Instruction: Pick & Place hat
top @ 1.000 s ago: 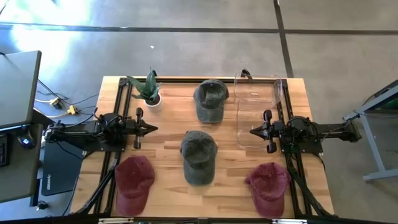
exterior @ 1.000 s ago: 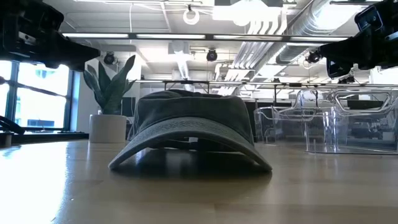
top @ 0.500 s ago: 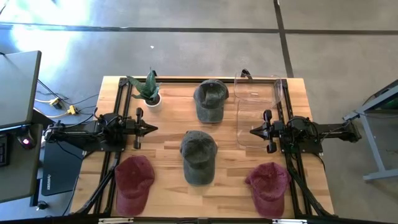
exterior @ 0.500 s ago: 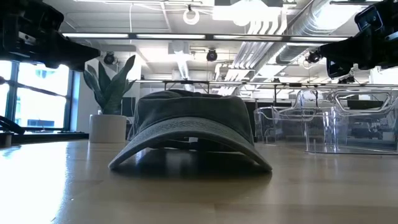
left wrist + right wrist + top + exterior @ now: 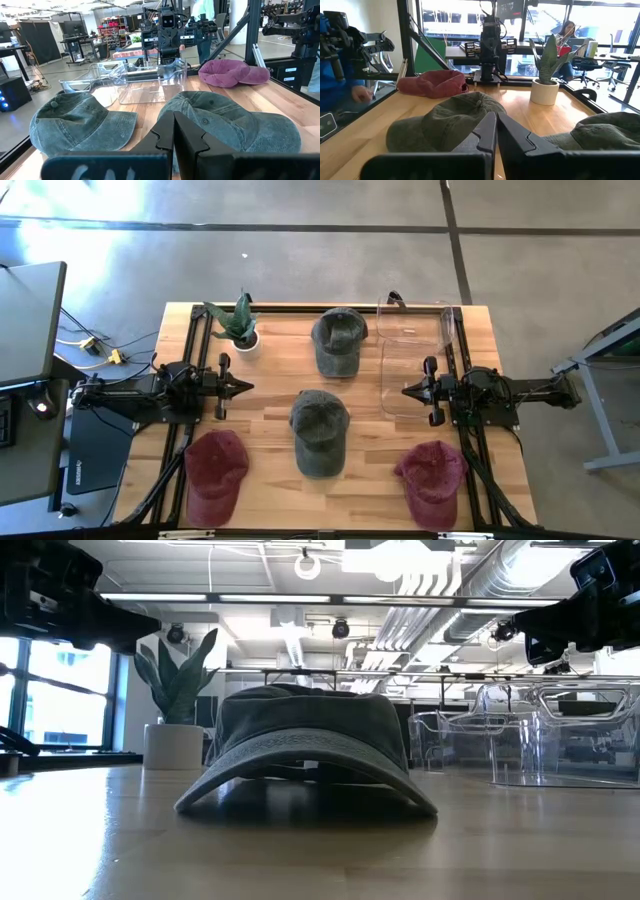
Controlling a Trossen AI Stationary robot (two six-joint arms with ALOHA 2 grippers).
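Note:
Two green hats and two dark red hats lie brim-down on the wooden table (image 5: pixel 270 360). One green hat (image 5: pixel 320 430) (image 5: pixel 308 755) is in the middle, the other (image 5: pixel 338 342) at the far edge. One red hat (image 5: pixel 214 473) is at the near left, the other (image 5: pixel 433 478) at the near right. My left gripper (image 5: pixel 245 387) (image 5: pixel 175 135) hovers level at the left, shut and empty. Facing it from the right, my right gripper (image 5: pixel 408 390) (image 5: pixel 496 132) is also shut and empty. Both are above and beside the middle hat.
A clear plastic bin (image 5: pixel 415 360) (image 5: pixel 560 735) stands at the far right, just beyond my right gripper. A potted plant (image 5: pixel 238 323) (image 5: pixel 178 700) stands at the far left. Black rails run along the table's left, right and far edges.

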